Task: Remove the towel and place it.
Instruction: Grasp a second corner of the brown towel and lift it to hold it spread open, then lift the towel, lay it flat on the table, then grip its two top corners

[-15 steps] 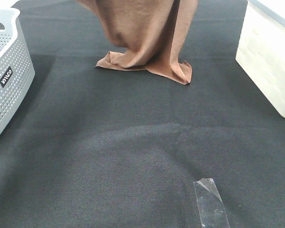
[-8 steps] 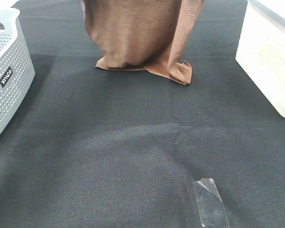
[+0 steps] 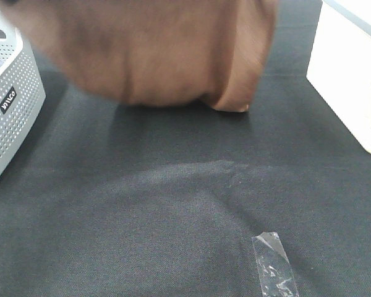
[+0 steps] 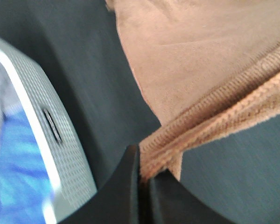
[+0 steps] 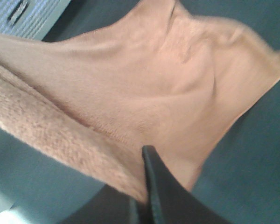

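Two arms of an AgileX Cobot Magic hold a brown terry-cloth towel [image 3: 167,55] aloft over the far half of a table draped in black cloth [image 3: 173,204]. The left gripper [image 4: 142,179] is pinched tight on the ribbed, stitched hem; the right gripper [image 5: 142,198] is likewise clamped on a fold of the fabric (neither pincer shows in the high view, only the cloth hanging from them).

The towel is stretched broadside, its long axis running left to right between the two grips; it blurs with motion, and only its lower right corner appears to reach the black cloth. Its left end overlaps the rim of a white perforated laundry basket [image 3: 15,93], which the left wrist camera shows just beside the held hem, with something blue inside. That basket lies to the left of the load, nearer the left arm, so a drop there would likely be led by that arm, though the task names no destination.

The basket carries a small black label with white lettering, tilted and too small to read with confidence. A white box [image 3: 349,74] stands at the right edge; a strip of clear tape [image 3: 273,266] lies in the foreground.
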Motion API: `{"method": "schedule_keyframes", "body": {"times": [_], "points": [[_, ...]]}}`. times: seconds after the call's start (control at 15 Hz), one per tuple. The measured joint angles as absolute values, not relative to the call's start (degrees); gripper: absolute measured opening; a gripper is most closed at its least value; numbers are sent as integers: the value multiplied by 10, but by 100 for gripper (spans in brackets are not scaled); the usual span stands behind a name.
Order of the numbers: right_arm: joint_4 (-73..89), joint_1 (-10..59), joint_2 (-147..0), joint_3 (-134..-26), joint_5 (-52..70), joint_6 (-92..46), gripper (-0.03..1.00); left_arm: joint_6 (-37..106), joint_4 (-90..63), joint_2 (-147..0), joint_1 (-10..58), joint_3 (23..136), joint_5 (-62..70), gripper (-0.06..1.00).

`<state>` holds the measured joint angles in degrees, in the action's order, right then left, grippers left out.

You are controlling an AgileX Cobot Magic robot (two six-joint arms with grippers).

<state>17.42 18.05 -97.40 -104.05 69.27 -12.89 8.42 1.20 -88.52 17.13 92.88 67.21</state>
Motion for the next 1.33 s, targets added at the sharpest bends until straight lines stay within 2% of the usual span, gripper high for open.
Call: {"method": "schedule_keyframes", "body": {"times": [0.27, 0.8, 1.0, 1.07, 1.33], "points": [[204, 183, -855, -863, 691, -129, 0, 52, -38, -732, 176, 766, 660, 0], [236, 184, -713, -662, 690, -127, 0, 46, -142, -552, 176, 537, 645, 0], [238, 184, -706, -618, 690, -127, 0, 46, -168, -544, 176, 482, 642, 0], [238, 184, -706, -568, 689, -127, 0, 46, -191, -544, 176, 446, 642, 0], [243, 184, -705, -492, 662, -127, 0, 38, -201, -547, 176, 435, 644, 0]]}}
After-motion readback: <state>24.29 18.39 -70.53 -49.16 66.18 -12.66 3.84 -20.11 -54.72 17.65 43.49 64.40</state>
